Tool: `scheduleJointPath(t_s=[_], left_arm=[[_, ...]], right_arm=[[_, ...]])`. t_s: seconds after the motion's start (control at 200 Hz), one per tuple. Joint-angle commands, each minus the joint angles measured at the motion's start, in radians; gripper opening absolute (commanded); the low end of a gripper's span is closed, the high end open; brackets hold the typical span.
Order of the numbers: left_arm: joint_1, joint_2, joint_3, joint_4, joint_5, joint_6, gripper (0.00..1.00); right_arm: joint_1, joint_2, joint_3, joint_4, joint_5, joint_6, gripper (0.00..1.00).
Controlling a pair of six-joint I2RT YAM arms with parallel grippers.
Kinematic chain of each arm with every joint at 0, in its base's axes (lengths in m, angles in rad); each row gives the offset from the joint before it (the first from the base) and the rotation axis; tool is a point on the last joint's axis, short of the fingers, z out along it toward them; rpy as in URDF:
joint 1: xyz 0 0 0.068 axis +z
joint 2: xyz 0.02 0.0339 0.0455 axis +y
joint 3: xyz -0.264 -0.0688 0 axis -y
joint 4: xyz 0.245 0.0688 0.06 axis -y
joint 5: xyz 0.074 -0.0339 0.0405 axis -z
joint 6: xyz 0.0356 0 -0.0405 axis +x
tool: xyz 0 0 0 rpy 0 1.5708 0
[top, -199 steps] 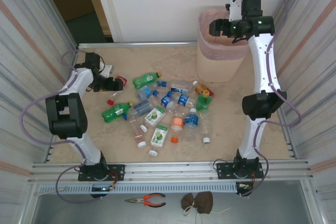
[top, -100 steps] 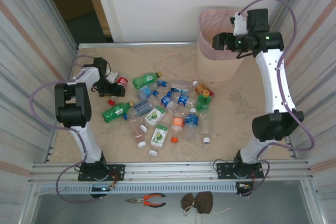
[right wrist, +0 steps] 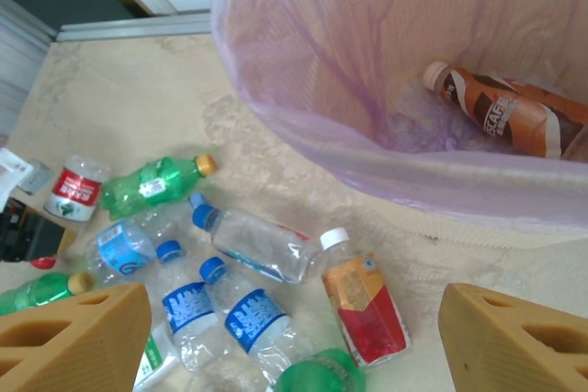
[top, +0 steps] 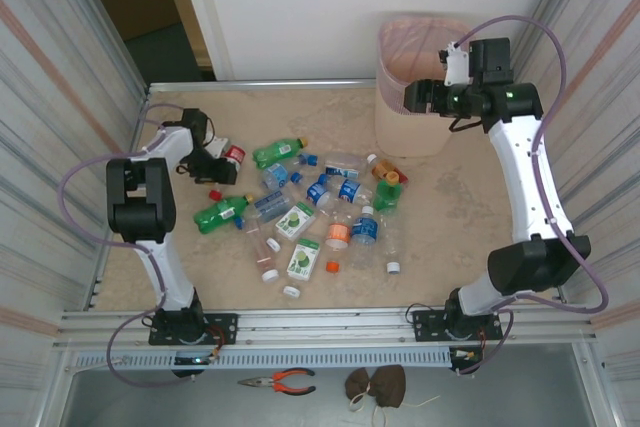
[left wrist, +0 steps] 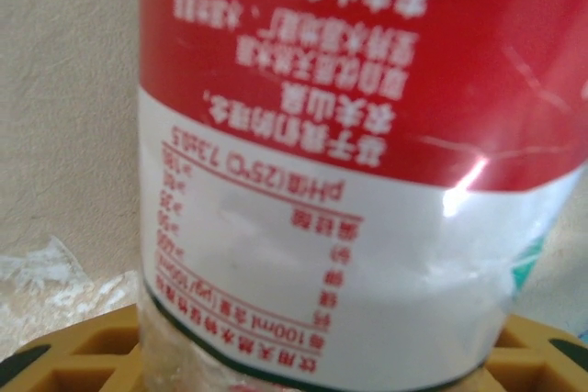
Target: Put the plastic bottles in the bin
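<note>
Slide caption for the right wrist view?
Open right claw beside pink-lined bin containing one brown-labelled bottle; more bottles on the table.
</note>
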Motion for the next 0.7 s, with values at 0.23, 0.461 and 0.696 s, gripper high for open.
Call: scheduleJointPath(t_s=[0.23, 0.461, 0.696], left_arm=[[-0.004, -0.280, 0.016, -0.031, 0.116, -0.009, 0.49], [-0.035, -0.473, -0.011, 0.068, 0.389, -0.126, 0.49], [-0.186, -0.604, -0.074, 0.295, 0.588, -0.257, 0.49]], right_arm=[[0.083, -0.173, -0.135, 0.138, -0.003, 0.138, 0.79], [0.182, -0.273, -0.273, 0.348, -0.074, 0.283, 0.78], [0.330, -0.286, -0.316, 0.513, -0.142, 0.297, 0.79]])
